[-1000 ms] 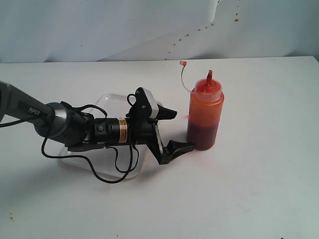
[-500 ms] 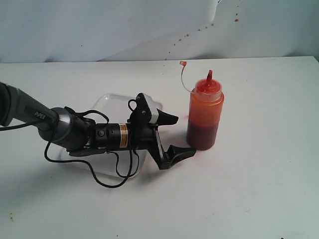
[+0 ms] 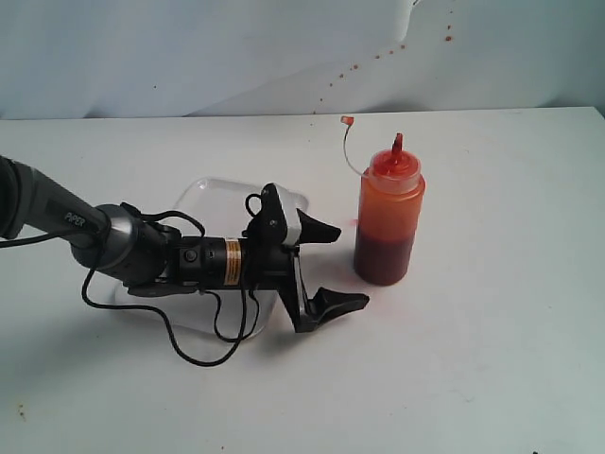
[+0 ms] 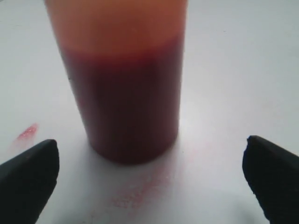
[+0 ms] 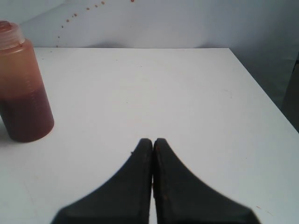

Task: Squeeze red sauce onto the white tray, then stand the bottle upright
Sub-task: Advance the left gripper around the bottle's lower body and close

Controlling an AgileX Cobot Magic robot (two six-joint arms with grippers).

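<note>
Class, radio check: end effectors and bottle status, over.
Left end effector open, clear of translucent orange-red plastic squeeze bottle. Right end effector shut. Bottle upright, nothing between.

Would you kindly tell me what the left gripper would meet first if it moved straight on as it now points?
Most likely the bottle, which stands upright just ahead, centred between the open fingers of the left gripper.

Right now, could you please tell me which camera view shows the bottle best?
The exterior view: the bottle stands upright, visible whole from base to nozzle, with its strapped cap. The left wrist view shows only its lower, darker part close up; the right wrist view cuts off its nozzle.
</note>
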